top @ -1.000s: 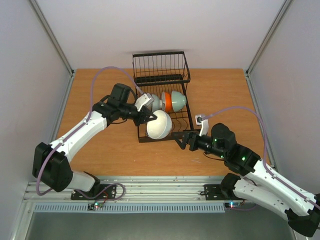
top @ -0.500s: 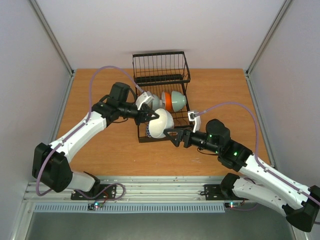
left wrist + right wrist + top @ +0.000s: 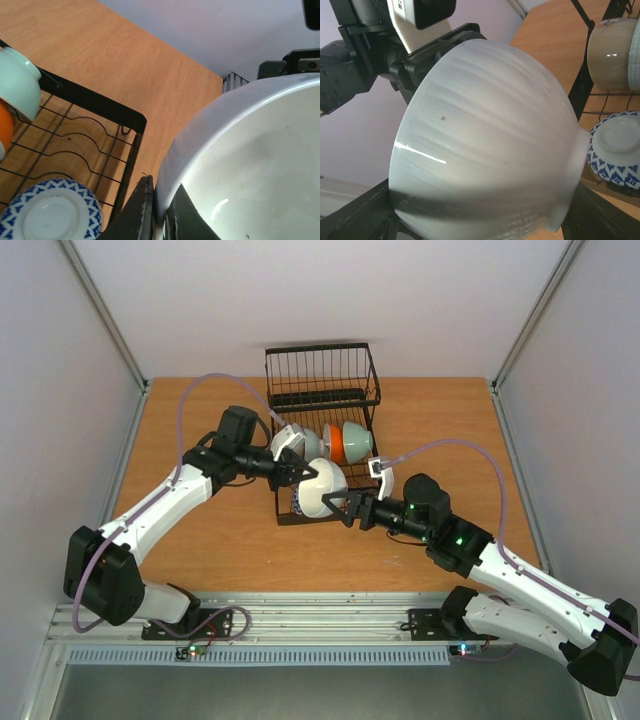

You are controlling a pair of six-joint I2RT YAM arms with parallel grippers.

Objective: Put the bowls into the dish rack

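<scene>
My left gripper [image 3: 299,472] is shut on the rim of a white bowl [image 3: 321,488], held on its side over the front of the black dish rack [image 3: 320,375]. In the left wrist view the gripper [image 3: 160,196] pinches that rim, one finger inside the bowl [image 3: 250,165] and one outside. My right gripper [image 3: 346,512] stands wide, one finger on each side of the same bowl [image 3: 485,135]; I cannot tell whether they touch it. A blue-patterned bowl [image 3: 50,212] lies upside down in the rack below.
A mint bowl [image 3: 311,443], an orange bowl [image 3: 337,445] and another pale bowl [image 3: 359,439] stand on edge in the rack's slots. The taller basket section is at the far end. Grey walls enclose the wooden table [image 3: 200,420] on three sides.
The right arm has reached left and forward until its wide jaws straddle the white bowl. The left gripper has turned the bowl slightly, uncovering the patterned bowl beneath.
</scene>
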